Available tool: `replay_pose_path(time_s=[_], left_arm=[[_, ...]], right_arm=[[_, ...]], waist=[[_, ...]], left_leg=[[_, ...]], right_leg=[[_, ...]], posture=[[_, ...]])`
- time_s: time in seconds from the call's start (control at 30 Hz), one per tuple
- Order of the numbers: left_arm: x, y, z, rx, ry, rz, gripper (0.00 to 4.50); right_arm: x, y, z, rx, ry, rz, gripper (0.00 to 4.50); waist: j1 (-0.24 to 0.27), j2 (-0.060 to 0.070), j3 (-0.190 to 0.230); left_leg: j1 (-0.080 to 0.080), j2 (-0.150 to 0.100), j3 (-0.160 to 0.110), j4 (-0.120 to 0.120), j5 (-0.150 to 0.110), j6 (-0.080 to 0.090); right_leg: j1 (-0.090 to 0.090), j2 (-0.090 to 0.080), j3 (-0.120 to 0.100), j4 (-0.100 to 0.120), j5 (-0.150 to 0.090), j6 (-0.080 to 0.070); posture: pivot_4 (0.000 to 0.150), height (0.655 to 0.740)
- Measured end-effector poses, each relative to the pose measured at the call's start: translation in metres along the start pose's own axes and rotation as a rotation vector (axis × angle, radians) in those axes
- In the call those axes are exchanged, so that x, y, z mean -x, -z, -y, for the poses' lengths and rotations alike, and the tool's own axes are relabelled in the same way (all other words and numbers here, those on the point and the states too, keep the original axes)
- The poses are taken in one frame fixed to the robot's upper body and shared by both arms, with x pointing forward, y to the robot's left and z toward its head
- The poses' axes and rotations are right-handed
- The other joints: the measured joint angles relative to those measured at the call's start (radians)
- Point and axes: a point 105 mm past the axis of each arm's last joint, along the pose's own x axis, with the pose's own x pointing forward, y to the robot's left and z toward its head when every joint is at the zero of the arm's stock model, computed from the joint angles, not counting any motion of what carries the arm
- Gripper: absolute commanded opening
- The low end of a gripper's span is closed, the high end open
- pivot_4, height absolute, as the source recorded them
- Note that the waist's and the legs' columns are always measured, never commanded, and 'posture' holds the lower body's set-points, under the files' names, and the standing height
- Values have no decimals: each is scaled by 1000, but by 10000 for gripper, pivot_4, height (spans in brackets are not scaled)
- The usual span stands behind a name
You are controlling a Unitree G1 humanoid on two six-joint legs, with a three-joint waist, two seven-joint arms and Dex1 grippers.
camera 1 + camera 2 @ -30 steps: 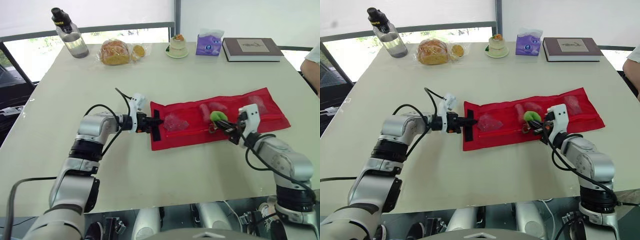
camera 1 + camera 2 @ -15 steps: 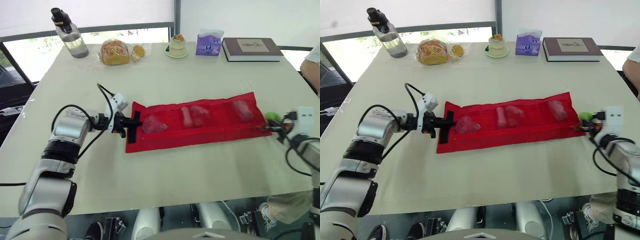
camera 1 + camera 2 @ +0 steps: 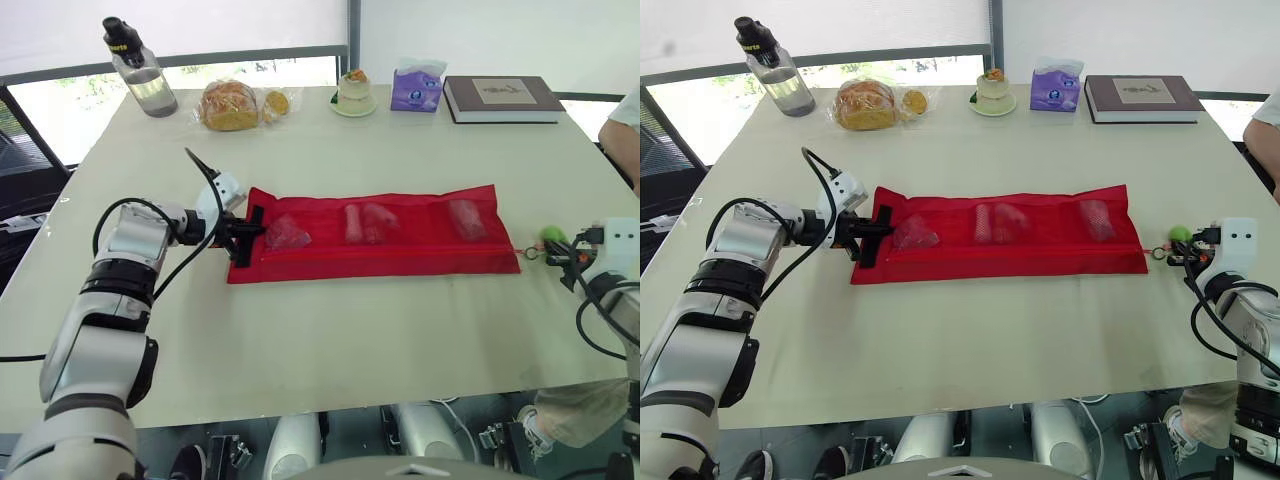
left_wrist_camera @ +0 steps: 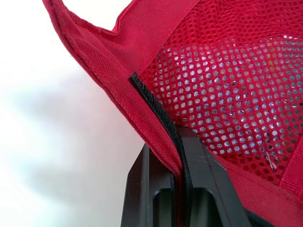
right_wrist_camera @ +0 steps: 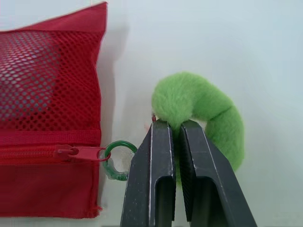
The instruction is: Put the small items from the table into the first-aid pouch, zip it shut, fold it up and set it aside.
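Zip [image 5: 71,152] on pouch [image 3: 400,262] now drawn across to frame right, right end effector [image 5: 174,126] pinching green pompom [image 5: 201,109], left end effector [image 4: 176,147] clamping opposite edge; folding remains

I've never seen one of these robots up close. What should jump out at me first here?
A long red mesh pouch lies stretched flat across the middle of the table. The left gripper has its jaws shut on the pouch's left end, while the right gripper pinches a fuzzy green zipper pull just off its right end.
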Motion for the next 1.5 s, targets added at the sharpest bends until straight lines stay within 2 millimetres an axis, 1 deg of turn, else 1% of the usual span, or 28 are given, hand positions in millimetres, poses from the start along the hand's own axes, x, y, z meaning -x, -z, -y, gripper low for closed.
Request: replay_pose_path(time_s=[0.1,0.17,0.2,0.23,0.27,0.33,0.37,0.4,0.43,0.47,0.5,0.57,0.6,0.63,0.67,0.7,0.77,0.83,0.9,0.97,1.0,1.07,1.13,1.27,1.37,1.43,1.5], left_arm=[[4,3,-3,6,-19,-5,0],[5,3,-5,7,-30,-3,7215],[6,4,-6,10,-39,-3,9868],[9,6,-8,17,-53,-5,15815],[12,9,-10,26,-62,-11,19382],[18,13,-11,35,-74,-16,27507],[20,15,-12,41,-78,-17,30412],[21,14,-12,43,-80,-12,34367],[22,13,-12,36,-82,-3,36859],[24,13,-13,26,-85,3,41904],[28,9,-13,5,-87,37,43907],[39,-18,-8,-73,-66,190,43907],[43,-28,-5,-92,-54,235,43907],[48,-39,-1,-102,-40,291,43907],[55,-58,8,-126,-11,379,43907],[58,-68,13,-145,4,412,43907],[62,-81,24,-173,33,456,43907],[62,-88,35,-189,71,469,43907],[64,-95,47,-195,117,483,43907],[67,-107,70,-234,204,511,43907],[69,-114,84,-264,253,524,43907],[71,-118,94,-282,291,528,43907],[75,-123,112,-288,375,535,43907],[83,-124,133,-298,484,513,43907],[89,-123,149,-329,563,488,43907],[90,-123,155,-342,598,482,43907],[91,-122,156,-350,607,474,43907]], right_arm=[[11,1,1,6,-47,-14,26834],[17,0,2,0,-62,-5,36977],[19,0,2,0,-69,-5,41180],[24,1,0,7,-92,-10,45000],[26,2,-2,7,-106,-13,45000],[37,6,-8,1,-158,-26,45000],[39,6,-11,-2,-173,-29,45000],[42,7,-16,-12,-198,-33,45000],[45,8,-22,-21,-226,-37,45000],[47,8,-25,-25,-242,-38,45000],[49,8,-29,-36,-258,-37,45000],[52,9,-36,-75,-279,-29,45000],[52,9,-37,-80,-283,-25,45000],[51,8,-38,-83,-280,-18,45000],[48,7,-40,-86,-274,-5,45000],[45,5,-43,-91,-279,5,45000],[39,2,-50,-130,-296,39,45000],[37,-1,-61,-174,-334,57,45000],[37,2,-70,-185,-359,38,45000],[34,12,-78,-208,-362,-1,45000],[32,23,-83,-231,-360,-43,45000],[32,31,-86,-242,-358,-78,45000],[32,39,-85,-254,-328,-127,45000],[30,39,-82,-247,-283,-134,45000],[22,35,-73,-260,-211,-108,45000],[17,33,-63,-263,-152,-93,45000],[14,33,-59,-260,-126,-85,45000]], waist=[[-2,0,0],[-3,0,0],[-3,0,0],[-2,0,0],[-2,0,0],[1,0,0],[2,0,0],[5,0,0],[6,0,0],[7,0,0],[8,-1,1],[17,-2,1],[20,-2,1],[24,-2,1],[27,-2,1],[28,-2,1],[30,-2,1],[29,-2,1],[29,-2,1],[29,-2,1],[30,-2,1],[30,-2,1],[29,-2,1],[28,-2,1],[29,-2,1],[30,-2,1],[32,-2,1]], left_leg=[[0,0,0,0,0,0],[1,0,0,0,0,0],[1,0,0,0,0,0],[0,1,0,0,0,0],[1,1,0,0,0,0],[0,0,0,0,0,0],[-1,0,0,0,0,0],[-1,0,0,0,0,0],[-2,0,0,0,0,0],[-2,0,0,0,0,0],[-2,0,0,0,0,0],[-3,1,-1,0,0,0],[-3,2,-1,0,0,0],[-3,1,0,0,0,0],[-3,1,-1,0,0,0],[-3,1,0,0,0,0],[-3,1,-1,0,0,0],[-3,1,-1,0,0,0],[-5,1,-1,0,0,0],[-8,1,-2,0,0,0],[-9,1,-2,0,0,0],[-9,0,-2,0,0,0],[-10,0,-4,2,0,0],[-10,0,-5,2,0,0],[-10,0,-5,4,0,1],[-11,0,-5,7,0,1],[-12,0,-6,8,1,2]], right_leg=[[0,0,1,0,0,0],[0,0,1,0,0,0],[0,0,1,0,0,0],[0,0,1,0,0,0],[0,0,1,0,0,0],[0,0,0,0,0,0],[0,-1,0,-1,0,0],[0,-1,0,-1,0,0],[0,-2,0,-1,0,0],[0,-3,0,-2,0,0],[0,-3,0,-2,0,0],[0,-4,-2,-3,0,0],[0,-5,-2,-4,0,0],[0,-5,-2,-4,0,0],[1,-6,-2,-5,0,0],[1,-6,-2,-5,0,0],[1,-6,-2,-5,0,0],[1,-5,-3,-5,0,0],[1,-4,-5,-6,0,0],[1,-5,-9,-9,1,-1],[1,-5,-9,-9,1,-2],[0,-6,-9,-9,1,-2],[1,-6,-11,-9,1,-1],[1,-5,-12,-9,0,0],[1,-5,-12,-8,0,0],[1,-5,-12,-8,0,0],[1,-5,-12,-8,1,1]], posture=[[1500,7400],[1500,7400],[1500,7400],[1500,7400],[1500,7400],[1500,7400],[1500,7400],[1500,7400],[1500,7400],[1500,7400],[1500,7400],[1500,7400],[1500,7400],[1500,7400],[1500,7400],[1500,7400],[1500,7400],[1500,7400],[1500,7400],[1500,7400],[1500,7400],[1500,7400],[1500,7400],[1500,7400],[1500,7400],[1500,7400],[1500,7400]])
